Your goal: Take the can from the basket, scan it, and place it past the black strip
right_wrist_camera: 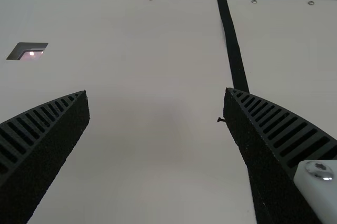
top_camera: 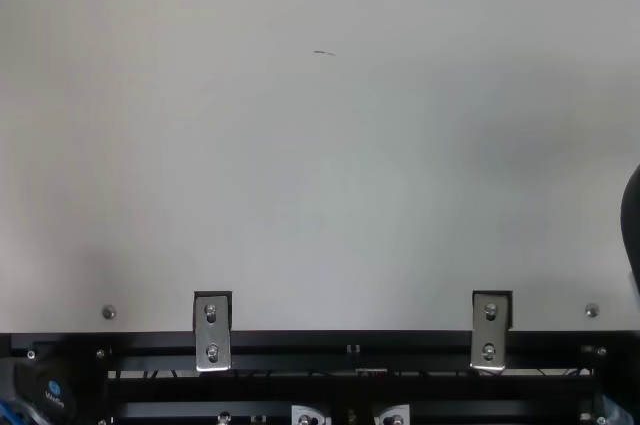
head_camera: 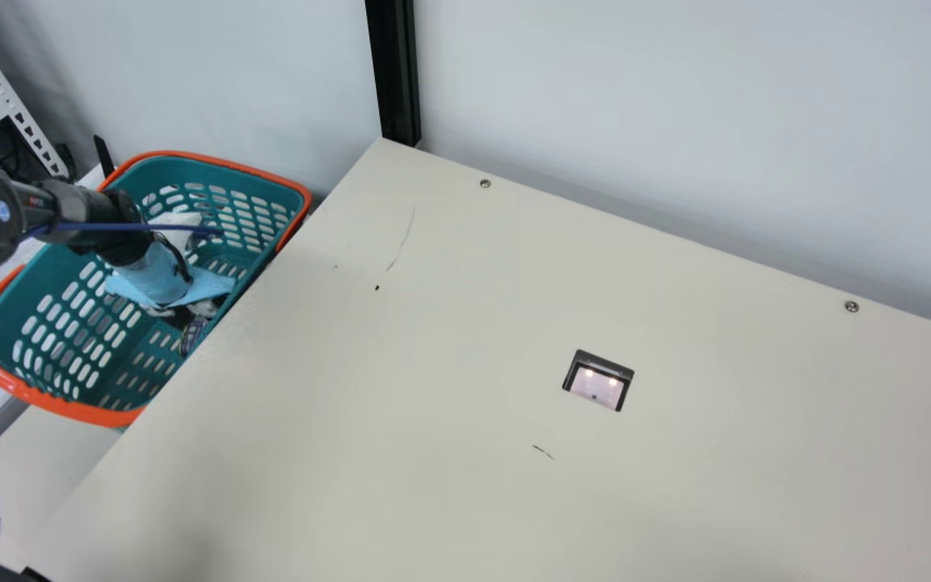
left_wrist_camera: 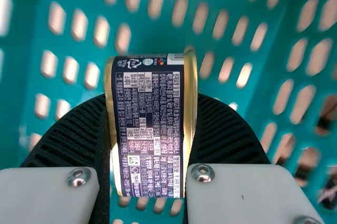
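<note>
**Left gripper (head_camera: 184, 317) has the can (left_wrist_camera: 150, 129) clasped inside the basket (head_camera: 69, 411)**

The cream table (head_camera: 449, 339) ends in a slanting edge right beside the basket, and in the main view that edge hides part of the basket's side. From there a broad stretch of bare tabletop runs to the scanner window (head_camera: 595, 388), set into the surface with two small lights glowing in it. More open surface lies between the window and the black strip (right_wrist_camera: 234, 50), which the right wrist view shows running from the far edge toward the near side. A pale wall (head_camera: 676, 121) stands along the far edge, with a black post (head_camera: 394, 73) at the corner nearest the basket. A black rail (top_camera: 350, 385) lines the near edge in the top view.

The basket is teal with slotted sides and an orange rim. The left arm reaches down over that rim, and the slotted walls surround its gripper. Its fingers grasp the dark blue can by the two gold-rimmed ends, the printed label facing the wrist camera. Whether the can touches the basket floor, I cannot tell. A whitish shape (head_camera: 174, 222) near the gripper is too unclear to name.

The right gripper (right_wrist_camera: 156, 95) has its fingers spread wide, nothing between them.
</note>
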